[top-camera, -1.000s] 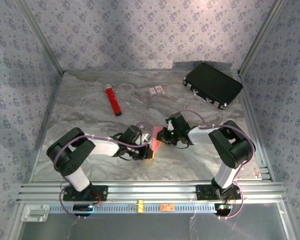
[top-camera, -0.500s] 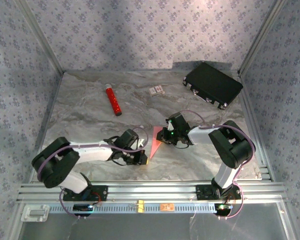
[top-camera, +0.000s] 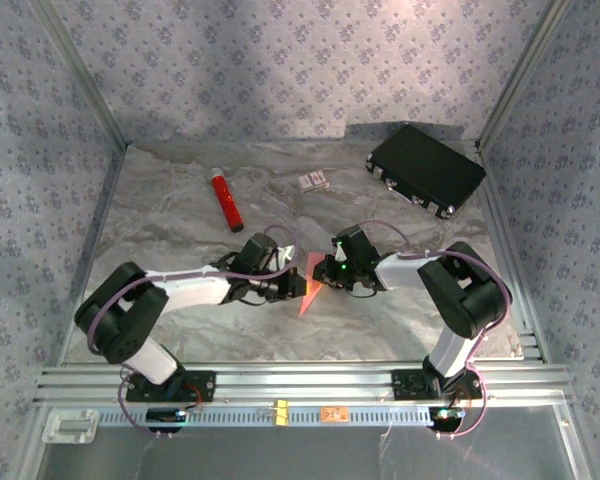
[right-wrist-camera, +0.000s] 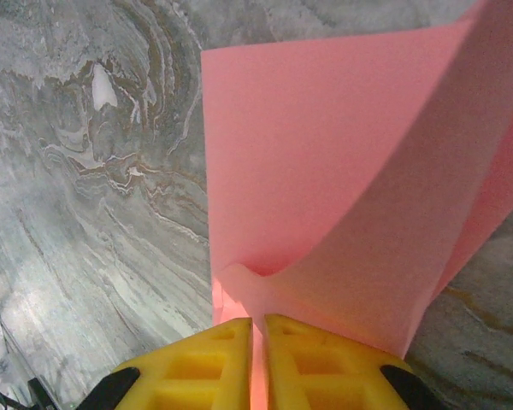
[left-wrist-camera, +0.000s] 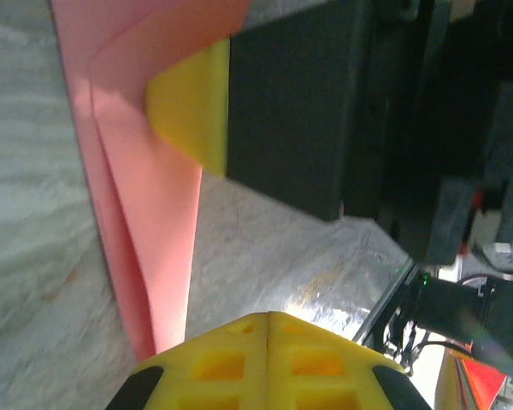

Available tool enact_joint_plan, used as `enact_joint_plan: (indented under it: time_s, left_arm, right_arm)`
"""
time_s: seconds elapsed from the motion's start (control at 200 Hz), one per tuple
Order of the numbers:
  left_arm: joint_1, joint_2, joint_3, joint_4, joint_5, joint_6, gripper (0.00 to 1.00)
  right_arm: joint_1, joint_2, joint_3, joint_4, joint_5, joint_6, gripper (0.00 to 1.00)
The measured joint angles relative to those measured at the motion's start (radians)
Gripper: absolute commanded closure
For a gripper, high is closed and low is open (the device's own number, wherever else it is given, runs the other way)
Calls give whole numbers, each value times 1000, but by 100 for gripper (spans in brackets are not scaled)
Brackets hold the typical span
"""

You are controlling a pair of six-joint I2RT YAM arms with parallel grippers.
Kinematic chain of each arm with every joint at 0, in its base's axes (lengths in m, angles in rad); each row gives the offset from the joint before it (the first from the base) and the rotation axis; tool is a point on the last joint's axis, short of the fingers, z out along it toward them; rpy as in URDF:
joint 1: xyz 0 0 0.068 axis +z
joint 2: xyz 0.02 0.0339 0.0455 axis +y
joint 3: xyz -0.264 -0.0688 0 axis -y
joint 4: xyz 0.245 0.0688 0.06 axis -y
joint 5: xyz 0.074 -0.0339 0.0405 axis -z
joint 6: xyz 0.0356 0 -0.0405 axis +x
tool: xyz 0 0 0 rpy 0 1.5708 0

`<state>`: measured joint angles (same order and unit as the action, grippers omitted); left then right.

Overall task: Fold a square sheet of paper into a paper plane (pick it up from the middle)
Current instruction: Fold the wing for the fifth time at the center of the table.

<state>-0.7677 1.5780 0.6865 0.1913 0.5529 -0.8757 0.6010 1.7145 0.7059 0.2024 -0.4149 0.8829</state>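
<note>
The pink-red square sheet of paper (top-camera: 308,292) is folded into a narrow pointed paper-plane shape and stands partly off the marble table, between the two grippers. My right gripper (top-camera: 323,272) is part open around the paper. In the right wrist view the paper (right-wrist-camera: 325,154) curls up from between the yellow fingertips of the right gripper (right-wrist-camera: 257,323). My left gripper (top-camera: 290,285) sits just left of the paper, shut with nothing in it. In the left wrist view the left gripper (left-wrist-camera: 269,318) has its tips pressed together beside the creased paper (left-wrist-camera: 145,196).
A glossy red cylinder (top-camera: 226,203) lies at the back left. A small printed card (top-camera: 314,181) lies at the back centre. A black case (top-camera: 426,170) sits in the back right corner. Aluminium rails (top-camera: 300,380) run along the near edge.
My left arm swung out toward the near edge, then came back up beside the paper's left side. The right gripper has stayed part open around the paper without moving.
</note>
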Motion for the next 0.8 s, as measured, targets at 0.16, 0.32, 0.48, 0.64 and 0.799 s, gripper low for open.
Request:
enact_joint_plan:
  time_s: [0.16, 0.32, 0.48, 0.64, 0.799]
  left_arm:
    - [-1, 92, 35, 19, -1, -9, 99]
    - [-5, 151, 65, 23, -10, -10, 97]
    - [-11, 177, 84, 21, -36, -8, 96]
    - [-14, 192, 85, 2, -76, -3, 97]
    - [-26, 195, 91, -17, -100, 19, 100]
  right_arm:
    - [0, 0, 0, 1, 0, 4, 86]
    - [0, 0, -1, 3, 0, 8, 86]
    - [0, -2, -3, 5, 0, 11, 85]
    - [0, -2, -6, 10, 0, 11, 85]
    - [0, -7, -8, 11, 1, 11, 84]
